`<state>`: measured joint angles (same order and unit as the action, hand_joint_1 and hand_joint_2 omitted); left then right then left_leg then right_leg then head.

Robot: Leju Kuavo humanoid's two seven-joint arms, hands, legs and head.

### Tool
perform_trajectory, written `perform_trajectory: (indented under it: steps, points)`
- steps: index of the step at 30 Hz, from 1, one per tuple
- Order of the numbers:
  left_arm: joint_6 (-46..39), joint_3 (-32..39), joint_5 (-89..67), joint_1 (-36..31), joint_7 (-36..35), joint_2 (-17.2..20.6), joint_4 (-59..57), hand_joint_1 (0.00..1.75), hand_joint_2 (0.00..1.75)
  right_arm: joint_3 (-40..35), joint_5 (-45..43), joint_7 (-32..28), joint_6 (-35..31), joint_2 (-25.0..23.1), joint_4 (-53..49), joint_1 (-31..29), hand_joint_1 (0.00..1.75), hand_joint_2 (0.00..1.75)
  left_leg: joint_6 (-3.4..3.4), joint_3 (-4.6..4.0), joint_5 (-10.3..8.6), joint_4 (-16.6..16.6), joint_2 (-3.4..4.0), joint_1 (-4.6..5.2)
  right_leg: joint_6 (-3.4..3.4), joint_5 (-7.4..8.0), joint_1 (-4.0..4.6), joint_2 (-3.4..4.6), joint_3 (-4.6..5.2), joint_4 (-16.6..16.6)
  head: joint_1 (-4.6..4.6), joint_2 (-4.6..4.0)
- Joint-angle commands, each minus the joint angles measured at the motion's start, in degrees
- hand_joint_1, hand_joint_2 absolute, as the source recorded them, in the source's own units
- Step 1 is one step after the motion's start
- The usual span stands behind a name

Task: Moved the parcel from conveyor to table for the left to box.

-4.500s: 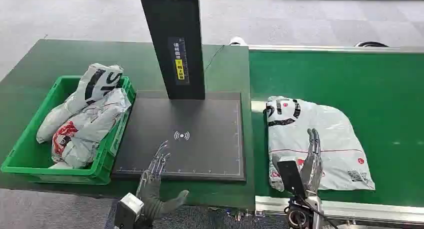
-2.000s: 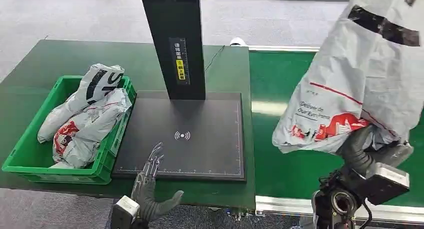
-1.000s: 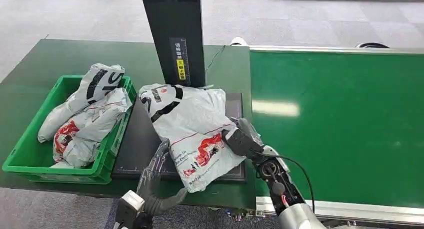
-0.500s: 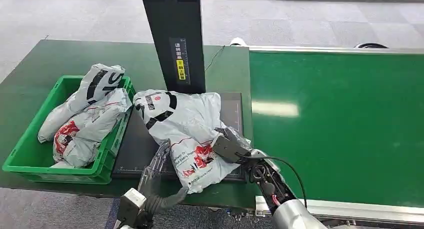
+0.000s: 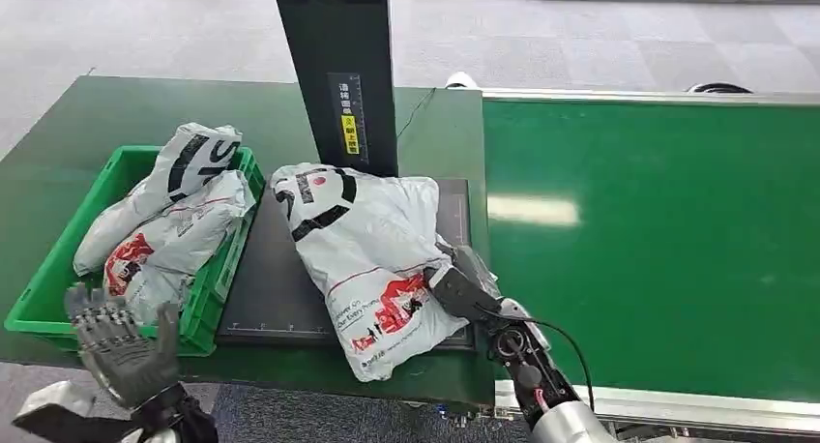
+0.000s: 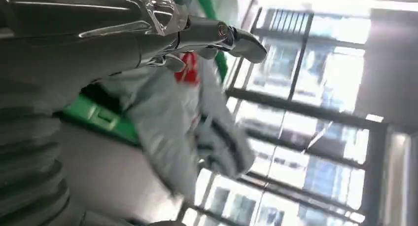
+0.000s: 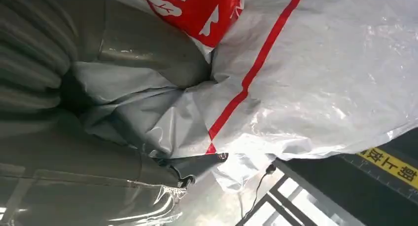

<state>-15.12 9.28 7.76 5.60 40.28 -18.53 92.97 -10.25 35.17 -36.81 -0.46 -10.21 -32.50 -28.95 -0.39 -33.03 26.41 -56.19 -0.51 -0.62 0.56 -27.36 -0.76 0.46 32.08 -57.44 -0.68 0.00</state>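
The parcel (image 5: 372,254) lies on the dark scanner pad (image 5: 276,298) of the counter (image 5: 116,104), its long axis running from the far-left corner, beside the black post (image 5: 338,75), toward the near right, where its near end overhangs the pad's edge. The right hand (image 5: 462,290) is at the parcel's near-right edge, and the right wrist view shows plastic bunched against the thumb (image 7: 143,63) — it looks to be gripped, though the fingers themselves are hidden under the bag. The left hand (image 5: 121,341) is raised at the near-left, fingers spread and holding nothing, in front of the green crate (image 5: 58,303) that holds other bags (image 5: 164,235). For boxing, the parcel lies to the right of that hand — well apart from it. The left wrist view is blurred.
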Motion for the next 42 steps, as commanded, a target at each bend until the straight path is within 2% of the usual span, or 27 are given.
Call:
perform_trajectory:
  steps: [1,5,6,7,8,14,15,16,17,21,24,27,30,33,35,38,40,42]
  points:
    - [-1.03,5.36,0.14,-0.56,-0.28,-1.47,3.99,0.0,1.75,1.19,-0.5,0.05,-0.45,0.4,0.57,0.21,1.55,1.75,0.03,0.0,0.0,-0.01,0.02,0.0,-0.01,0.01,0.01,-0.03,-0.02,0.03,0.0,0.0]
    - [-1.03,5.36,0.14,-0.56,-0.28,-1.47,3.99,0.0,1.75,1.19,-0.5,0.05,-0.45,0.4,0.57,0.21,1.55,1.75,0.02,0.02,-0.02,0.03,0.03,0.0,-0.04,0.03,0.01,-0.05,-0.05,0.06,0.0,0.0]
    - [-1.03,5.36,0.14,-0.56,-0.28,-1.47,3.99,0.0,1.75,1.19,-0.5,0.05,-0.45,0.4,0.57,0.21,1.48,1.75,0.01,0.02,-0.01,0.01,0.0,0.02,-0.03,0.01,0.0,-0.06,-0.05,0.04,0.0,0.0]
    - [-1.3,4.62,-0.57,-1.07,-0.28,-1.47,3.19,0.0,1.75,1.18,-0.55,0.36,-0.46,0.5,-0.04,0.51,0.16,1.75,0.01,0.03,-0.01,0.02,-0.01,0.03,-0.03,0.0,-0.02,-0.05,-0.05,0.03,0.0,0.02]
    - [-0.82,4.31,-0.9,-1.49,-0.28,-1.47,2.44,0.0,1.75,1.41,-0.71,0.71,-0.93,0.48,-0.46,0.82,0.0,1.75,0.01,0.05,-0.01,0.04,0.01,0.0,-0.05,0.02,0.01,-0.05,-0.08,0.07,0.0,0.0]
    - [1.0,3.08,-3.02,-3.21,-0.28,-1.44,1.36,0.0,1.75,4.04,-4.01,-2.29,-3.23,-0.13,-5.76,3.19,0.0,1.75,0.04,0.02,-0.04,0.05,-0.13,0.01,-0.03,0.01,0.01,-0.21,-0.08,0.09,0.0,0.0]
    - [1.79,3.26,-2.82,-3.37,-0.28,-1.45,0.85,0.0,1.75,4.06,-8.19,-3.19,-2.55,-0.01,-12.9,5.74,0.0,1.75,0.02,0.0,-0.02,0.0,-0.08,0.01,-0.01,0.0,0.0,-0.13,-0.02,0.03,0.0,0.0]
    - [1.79,3.26,-2.82,-3.37,-0.28,-1.45,0.85,0.0,1.75,4.06,-8.19,-3.19,-2.55,-0.01,-12.9,5.74,0.0,1.75,0.03,0.0,-0.03,0.02,-0.08,0.02,-0.02,0.01,-0.01,-0.14,-0.03,0.05,0.0,0.0]
    - [2.54,3.48,-2.63,-3.74,-0.28,-1.46,0.29,0.0,1.75,3.14,-12.44,-3.19,-2.25,0.66,-20.8,8.61,0.0,1.75,0.04,0.01,-0.02,0.03,-0.07,0.02,-0.02,0.01,0.0,-0.15,-0.05,0.08,0.0,0.0]
    - [3.24,3.82,-2.45,-4.49,-0.28,-1.47,-0.02,0.0,1.75,1.44,-18.05,-3.19,-4.14,1.26,-31.15,12.0,0.0,1.75,0.02,-0.06,-0.03,0.01,-0.14,0.02,-0.03,-0.02,-0.01,-0.22,0.01,0.03,0.02,0.0]
    - [2.91,3.67,-2.37,-4.41,-0.28,-1.47,0.53,0.0,1.75,0.13,-23.13,-3.19,-9.72,1.52,-40.96,14.93,0.0,1.75,0.01,-0.09,-0.02,-0.02,-0.1,0.05,-0.02,-0.02,-0.04,-0.14,0.08,-0.03,0.0,0.0]
    - [2.58,3.42,-2.23,-3.88,-0.28,-1.47,1.18,0.0,1.75,-0.14,-26.46,-3.19,-13.46,1.8,-46.68,16.47,0.0,1.75,0.02,-0.09,-0.01,-0.03,-0.08,0.03,-0.03,-0.02,-0.02,-0.15,0.08,-0.01,0.02,0.0]
    - [2.58,3.42,-2.23,-3.88,-0.28,-1.47,1.18,0.0,1.75,-0.14,-26.46,-3.19,-13.46,1.8,-46.68,16.47,0.0,1.75,0.02,-0.05,-0.01,-0.01,-0.05,0.03,-0.01,-0.01,-0.02,-0.11,0.04,0.01,0.0,0.0]
    - [2.29,2.86,-3.76,-3.41,-0.28,-1.41,2.07,0.0,1.75,0.55,-29.39,-3.19,-19.03,1.43,-53.38,18.74,0.0,1.75,0.02,-0.05,-0.01,0.0,0.0,0.02,-0.02,0.0,-0.01,-0.1,0.03,0.02,0.0,0.0]
    - [0.55,-0.17,-7.78,-3.19,-0.28,0.49,1.95,0.0,1.75,1.45,-30.68,-3.19,-20.28,0.92,-57.2,20.42,0.0,1.75,0.02,-0.08,-0.01,-0.02,-0.1,0.04,-0.02,-0.03,-0.03,-0.18,0.05,-0.02,0.0,0.0]
    - [-3.13,-11.02,-24.96,-5.45,-0.44,6.11,-6.54,0.0,1.75,3.16,-32.56,-3.19,-17.79,0.72,-60.99,22.69,0.0,1.75,0.02,-0.03,-0.04,0.04,-0.28,0.01,-0.03,-0.04,0.0,-0.33,-0.06,0.08,0.0,0.0]
    - [-3.74,-14.12,-30.97,-7.16,-2.38,6.36,-9.32,0.0,1.75,4.17,-32.74,-3.19,-17.15,0.41,-61.6,23.1,0.0,1.75,0.01,0.0,-0.08,0.07,-0.34,0.06,-0.02,-0.03,-0.05,-0.38,-0.05,0.06,0.0,0.0]
    - [-3.74,-14.12,-30.97,-7.16,-2.38,6.36,-9.32,0.0,1.75,4.17,-32.74,-3.19,-17.15,0.41,-61.6,23.1,0.0,1.75,0.02,-0.01,-0.08,0.05,-0.35,0.07,-0.02,-0.03,-0.07,-0.37,-0.06,0.05,0.0,0.0]
